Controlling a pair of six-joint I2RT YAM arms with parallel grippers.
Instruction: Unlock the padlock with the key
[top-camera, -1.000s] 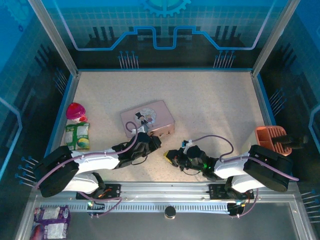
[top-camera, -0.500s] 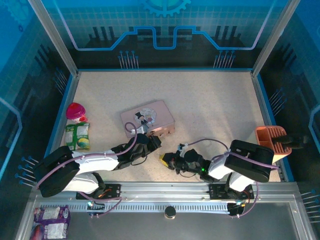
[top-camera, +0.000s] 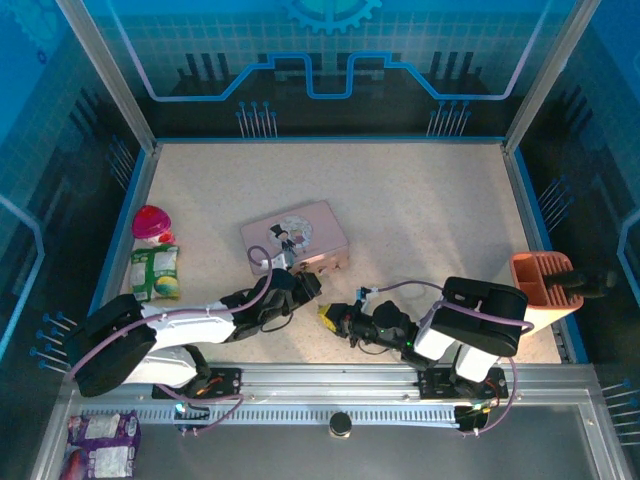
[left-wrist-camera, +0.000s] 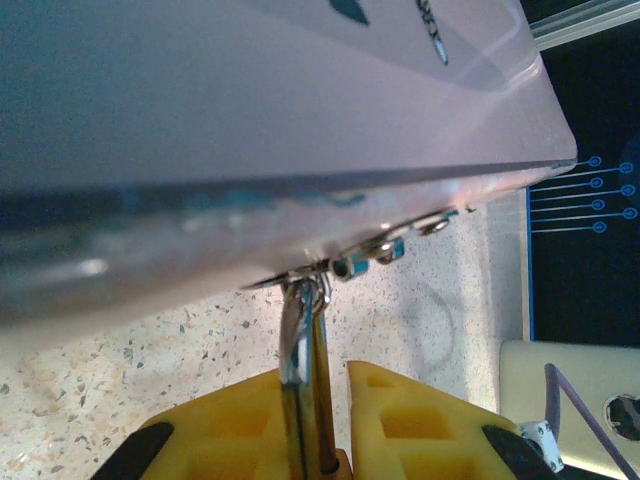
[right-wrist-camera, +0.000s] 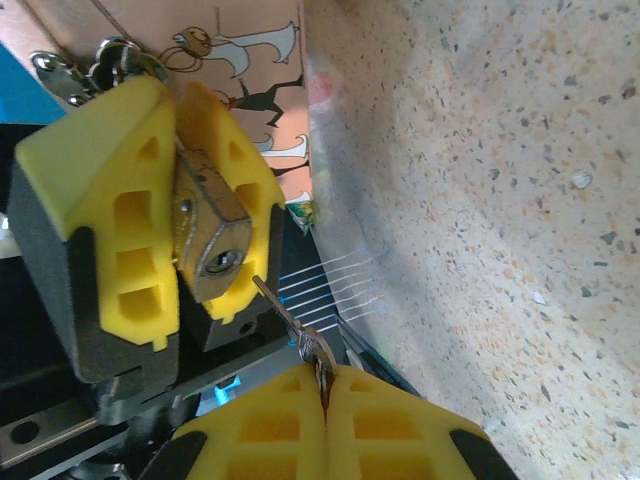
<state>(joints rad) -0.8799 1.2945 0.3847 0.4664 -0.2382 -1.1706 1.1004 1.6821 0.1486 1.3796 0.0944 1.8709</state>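
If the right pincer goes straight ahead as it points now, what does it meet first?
Probably the padlock, clamped in the left pincer: the key tip points at its keyhole, though depth is unclear.

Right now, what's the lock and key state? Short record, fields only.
left claw: shut on padlock
right claw: shut on key
key tip: aimed at keyhole, just short, not inserted
shackle: runs up to hasp on pink tin
unlock: not yet done
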